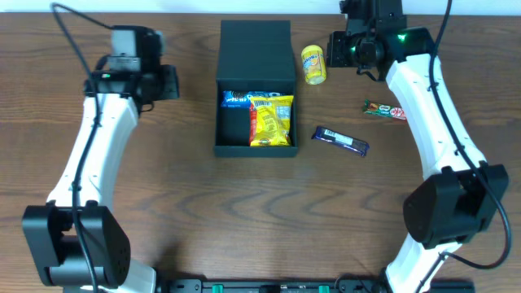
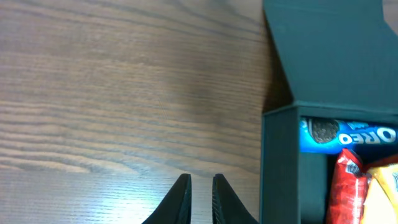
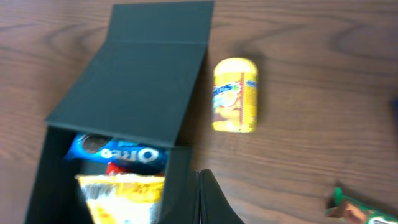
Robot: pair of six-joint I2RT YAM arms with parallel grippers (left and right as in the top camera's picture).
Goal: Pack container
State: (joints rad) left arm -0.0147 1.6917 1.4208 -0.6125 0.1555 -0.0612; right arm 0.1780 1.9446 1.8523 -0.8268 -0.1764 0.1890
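My matte cardboard container [image 1: 255,81] lies open, flap lid toward 12 o'clock; my left gripper [image 2: 200,198] and right gripper [image 3: 201,198] show fingers nearly together, empty.

Table [image 1: 244,212]: dark brown wood grain, fills the overhead view.
Wall [image 1: 244,5]: pale strip beyond the table's far edge.
Light: soft glare on table.

The open container [image 3: 134,93] holds an Oreo pack [image 3: 118,151] and yellow packet [image 3: 121,198]; a yellow tub [image 3: 235,95] lies beside it.
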